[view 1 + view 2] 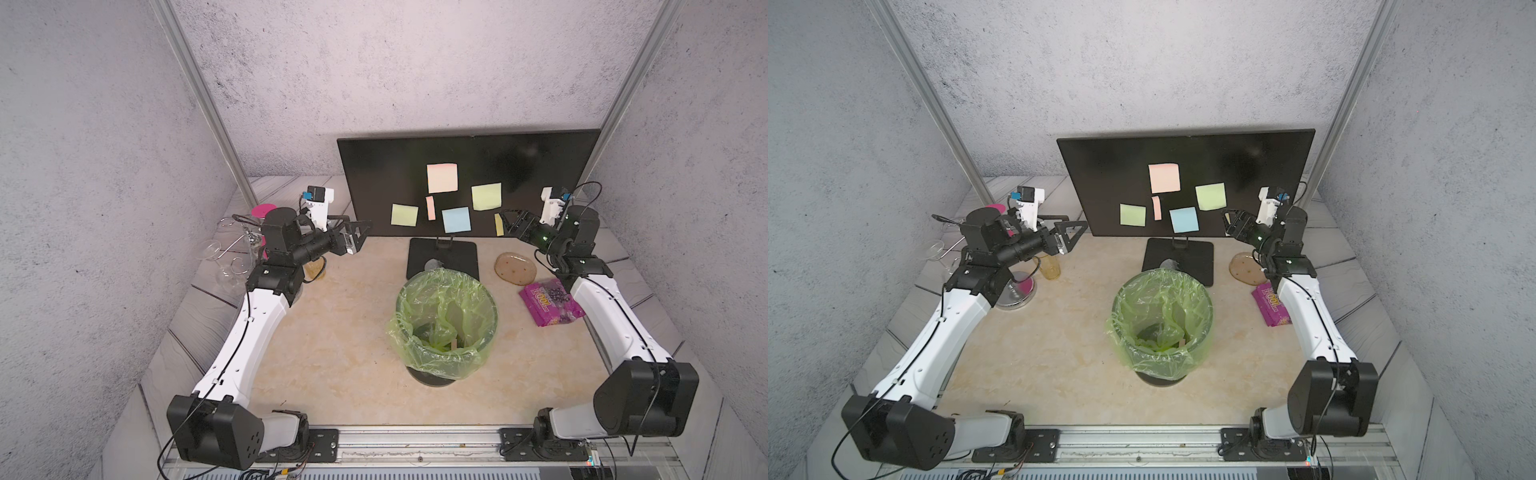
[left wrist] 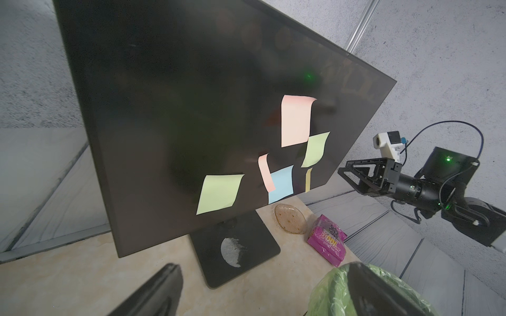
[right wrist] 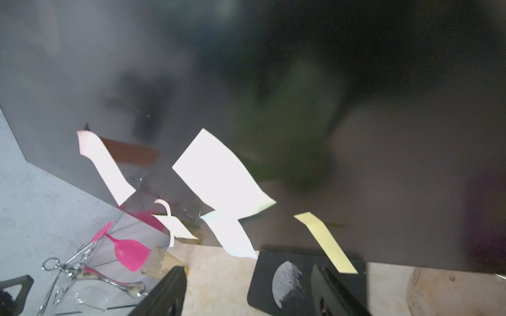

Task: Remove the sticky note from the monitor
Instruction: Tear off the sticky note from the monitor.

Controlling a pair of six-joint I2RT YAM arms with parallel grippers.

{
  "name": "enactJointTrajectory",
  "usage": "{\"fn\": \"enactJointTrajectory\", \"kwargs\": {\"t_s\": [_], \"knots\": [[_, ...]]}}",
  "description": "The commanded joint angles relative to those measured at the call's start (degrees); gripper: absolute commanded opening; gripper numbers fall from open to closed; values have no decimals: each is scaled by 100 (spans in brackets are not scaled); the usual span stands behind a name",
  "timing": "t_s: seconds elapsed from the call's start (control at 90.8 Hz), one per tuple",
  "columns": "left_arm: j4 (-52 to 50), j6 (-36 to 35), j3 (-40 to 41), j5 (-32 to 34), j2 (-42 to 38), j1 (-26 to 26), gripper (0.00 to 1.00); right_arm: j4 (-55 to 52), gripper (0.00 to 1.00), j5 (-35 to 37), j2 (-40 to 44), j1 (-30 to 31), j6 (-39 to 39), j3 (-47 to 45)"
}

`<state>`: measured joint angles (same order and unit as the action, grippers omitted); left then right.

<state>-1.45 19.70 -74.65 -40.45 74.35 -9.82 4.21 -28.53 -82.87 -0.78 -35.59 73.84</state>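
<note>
Grey speckled walls (image 1: 415,62), beige marble tabletop (image 1: 332,353); monitor (image 1: 415,166) at back; left hand (image 1: 359,226), right hand (image 1: 509,224) spread.

Mottled grey walls (image 1: 415,62) close in on three sides, aluminium posts (image 1: 201,97) standing at the back corners. A beige marble-patterned tabletop (image 1: 332,353), bordered by grey wood-grain panels (image 1: 199,307), lies under soft, even light.

A robot lab booth: grey walls (image 1: 395,62), aluminium rail (image 1: 415,442), left arm (image 1: 249,328), right arm (image 1: 611,316).
</note>
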Motion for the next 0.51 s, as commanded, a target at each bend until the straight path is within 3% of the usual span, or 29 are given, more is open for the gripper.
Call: {"fn": "enactJointTrajectory", "kwargs": {"t_s": [0.0, 0.176, 0.495], "knots": [[-25, -144, 48, -72, -138, -40, 100, 1230, 76, -189, -234, -10, -890, 2], [-47, -160, 65, -69, -127, -37, 100, 1860, 78, -449, -669, 14, -1514, -10], [-60, -169, 65, -69, -105, -42, 100, 2162, 80, -441, -917, 198, -1687, -72]]}}
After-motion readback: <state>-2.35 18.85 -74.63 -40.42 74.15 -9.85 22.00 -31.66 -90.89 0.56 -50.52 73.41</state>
